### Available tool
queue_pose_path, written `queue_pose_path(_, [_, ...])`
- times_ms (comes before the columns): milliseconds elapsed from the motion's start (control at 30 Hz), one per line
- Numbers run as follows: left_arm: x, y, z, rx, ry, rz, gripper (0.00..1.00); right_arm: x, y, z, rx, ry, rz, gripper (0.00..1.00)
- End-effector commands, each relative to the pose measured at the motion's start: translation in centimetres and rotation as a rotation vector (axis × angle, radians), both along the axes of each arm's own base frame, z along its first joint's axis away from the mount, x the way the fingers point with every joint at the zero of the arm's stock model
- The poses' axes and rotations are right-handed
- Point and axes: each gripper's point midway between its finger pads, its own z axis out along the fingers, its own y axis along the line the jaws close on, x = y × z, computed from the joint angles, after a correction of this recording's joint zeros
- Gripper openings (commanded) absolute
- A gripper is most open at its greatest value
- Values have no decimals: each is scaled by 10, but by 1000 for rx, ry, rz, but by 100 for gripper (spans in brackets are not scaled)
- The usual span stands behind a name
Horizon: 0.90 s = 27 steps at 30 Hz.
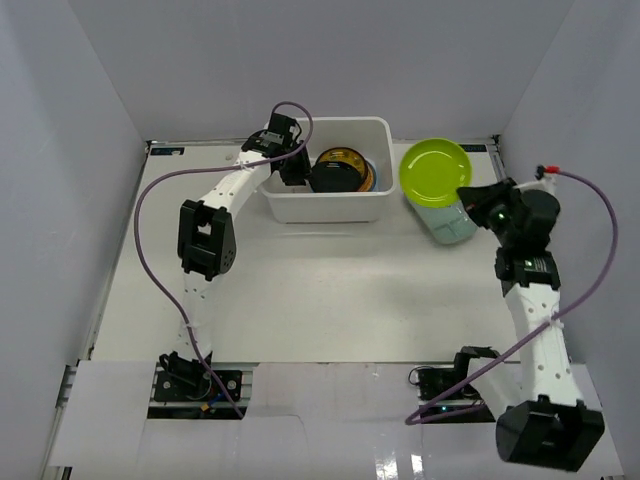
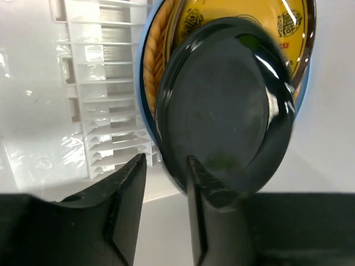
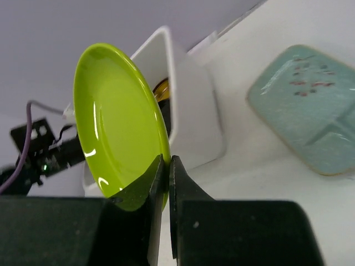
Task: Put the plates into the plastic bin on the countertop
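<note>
Lime green, round and glossy, the plate [image 3: 119, 116] is pinched by its rim in my right gripper [image 3: 165, 166], jaws nearly meeting. It hangs at 3 o'clock of the white plastic bin [image 1: 325, 208], hollow face up in the top view. At its 6 o'clock, the pale green oblong dish [image 1: 450, 225] lies flat on the white countertop [image 1: 330, 300]. My left arm bends at the elbow and reaches into the bin. There my left gripper [image 2: 166, 163] stands narrowly parted, gripping nothing, at the rim of the round black plate [image 2: 222, 111]. That plate tops a gold-centred dark plate [image 2: 244, 16] whose printed emblems I can't read.
</note>
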Motion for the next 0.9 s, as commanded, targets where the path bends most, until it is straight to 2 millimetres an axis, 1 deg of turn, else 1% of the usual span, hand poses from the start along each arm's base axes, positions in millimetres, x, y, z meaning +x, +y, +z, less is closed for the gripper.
queue_pose_path(0, [6,5,65,-15,-133,-2,47,34,59,46,-106,-103,151,8])
queue_pose_path(33, [6,5,73,-21,-149,-5,52,41,71,48,-121,-100,175,8])
queue_pose_path(67, [7,6,82,-27,-164,-5,62,47,80,49,-140,-97,186,8])
queue_pose_path(100, [4,6,101,-43,-197,-6,66,58,102,52,-166,-95,233,8])
queue_pose_path(133, [3,6,119,-56,-230,-7,69,64,111,55,-178,-98,245,8])
queue_pose_path(167, [3,8,136,-67,-267,-6,71,68,127,57,-191,-99,277,8])
queue_pose_path(200, [1,8,154,-84,-305,-7,72,87,133,59,-216,-94,264,8])
queue_pose_path(233, [-6,10,197,-126,-398,-15,74,95,139,62,-226,-96,265,8])
queue_pose_path(267, [-11,11,219,-151,-445,-21,75,110,157,45,-246,-54,297,8])
queue_pose_path(300, [-18,14,241,-171,-490,-23,76,118,166,44,-262,-45,307,8])
queue_pose_path(333, [-27,16,263,-193,-534,-26,77,127,173,63,-283,-67,311,8])
queue_pose_path(367, [-46,24,301,-224,-615,-25,79,134,185,61,-306,-55,319,8])
queue_pose_path(400, [-56,28,316,-238,-646,-20,83,150,197,36,-331,3,334,8])
queue_pose_path(433, [-66,33,329,-246,-673,-13,84,160,202,51,-349,-25,320,8])
queue_pose_path(467, [-88,42,344,-259,-709,-9,86,164,212,40,-366,8,337,8])
queue_pose_path(500, [-101,46,347,-273,-714,-7,86,176,221,14,-380,57,352,8])
queue_pose_path(533, [-113,48,347,-288,-720,-16,87,180,228,9,-381,68,366,8])
queue_pose_path(567, [-147,56,378,-336,-806,-40,87,183,236,8,-378,67,381,8])
queue_pose_path(600, [-153,56,342,-327,-740,-50,93,189,242,-8,-386,93,387,8])
queue_pose_path(633, [-165,58,338,-334,-743,-61,98,191,245,-14,-386,104,391,8])
queue_pose_path(667, [-177,61,334,-340,-752,-72,98,192,248,-20,-378,115,399,8])
queue_pose_path(700, [-198,67,314,-334,-735,-82,98,194,252,-31,-379,135,407,8])
queue_pose_path(767, [-219,72,294,-322,-724,-114,98,196,254,-46,-391,159,407,8])
queue_pose_path(800, [-238,78,273,-311,-710,-125,98,196,253,-52,-405,173,399,8])
queue_pose_path(833, [-245,82,259,-296,-693,-126,98,197,250,-55,-418,179,374,8])
queue_pose_path(867, [-253,87,247,-286,-682,-120,98,196,250,-58,-421,180,372,12])
